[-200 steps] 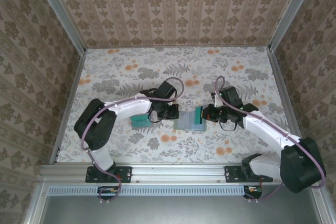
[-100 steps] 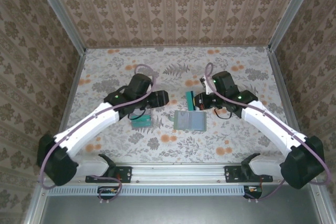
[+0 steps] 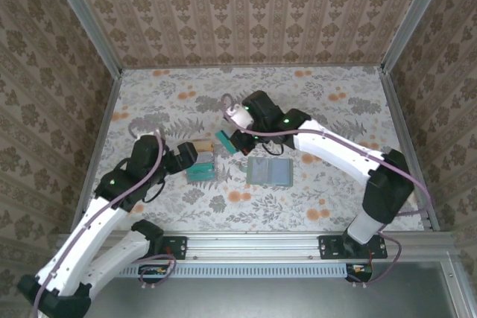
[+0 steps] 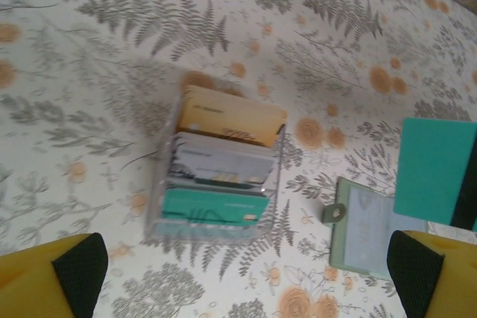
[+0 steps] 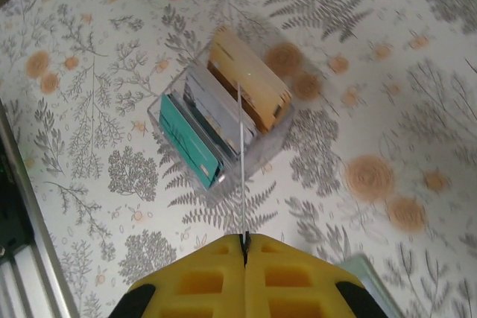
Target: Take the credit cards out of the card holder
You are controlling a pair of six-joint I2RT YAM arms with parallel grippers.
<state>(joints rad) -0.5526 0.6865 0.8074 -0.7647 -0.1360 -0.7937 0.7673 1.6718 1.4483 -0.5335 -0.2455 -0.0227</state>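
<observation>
1. The right gripper (image 5: 244, 252) has its fingers pressed together on a teal card (image 3: 223, 142), pinched by one end and held on edge. From its own wrist camera the card reads as a thin line hanging over the clear box (image 5: 223, 109). That grip leaves the far end free, which looks meant for slotting the card in beside the others.
2. The credit cards (image 4: 223, 173) in the box — beige, pale grey, teal — lean in a row, each overlapping the next, so they stay separate and easy to tell apart.
3. The card holder (image 3: 270, 171) lies opened flat on the table, to the right of the box and apart from it, its inner panels facing up. Whether any card is left inside I cannot tell; the overhead view is too small.
4. The left gripper (image 4: 242, 277) is spread wide and empty, hovering well above the table on the near-left side of the box. It is probably set back so that the right arm, reaching across, has room.
5. The table (image 3: 320, 102) carries a pale cloth printed with grey ferns and orange blossoms; it looks flat and matte.
6. Around it stand walls (image 3: 246, 13) in brown striped floral wallpaper, joined by aluminium posts (image 3: 83, 20). A metal rail (image 3: 246, 242) runs along the near edge where the arms are bolted.
</observation>
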